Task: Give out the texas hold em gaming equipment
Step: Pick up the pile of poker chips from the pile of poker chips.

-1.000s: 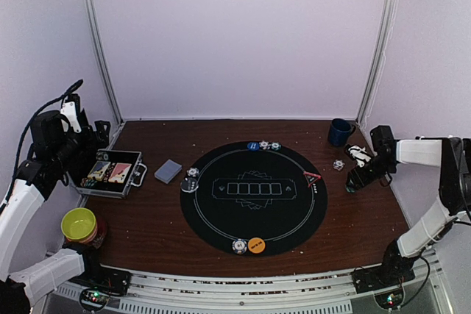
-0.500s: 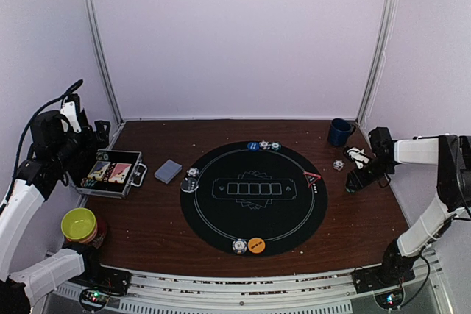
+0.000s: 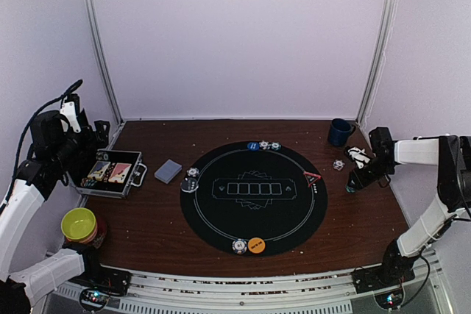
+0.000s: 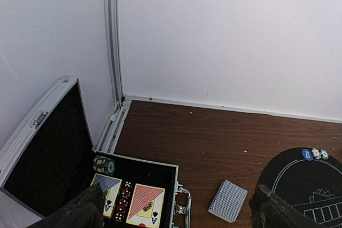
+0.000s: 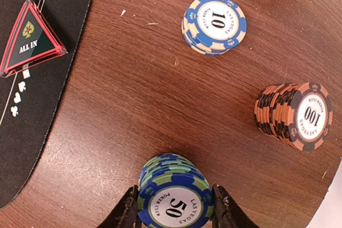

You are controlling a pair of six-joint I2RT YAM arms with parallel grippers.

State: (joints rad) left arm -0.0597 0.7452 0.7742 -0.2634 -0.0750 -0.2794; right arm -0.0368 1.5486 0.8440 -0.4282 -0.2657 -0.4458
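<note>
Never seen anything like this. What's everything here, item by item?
round black felt poker mat: one, black, centre.
grey-blue-backed card deck: one, grey-blue, left of the mat.
open metal case: one, silver, far left; cards, dice, chips inside.
red triangle marker: one, red, mat's right edge.
orange round button: one, orange, mat's near edge.
blue round button: one, blue, mat's far edge.
small striped chips: about five, pale, mat's rim.
blue-cream "10" chip stack: one, right of the mat.
orange-black "100" chip stack: one, beside it.
blue-green "50" chip stack: one, there too.
yellow-green bowl: one, near left corner.
dark blue cup: one, far right corner.
left claw: one, black, open, by the case.
right claw: one, black, shut on the blue-green "50" chip stack.
</note>
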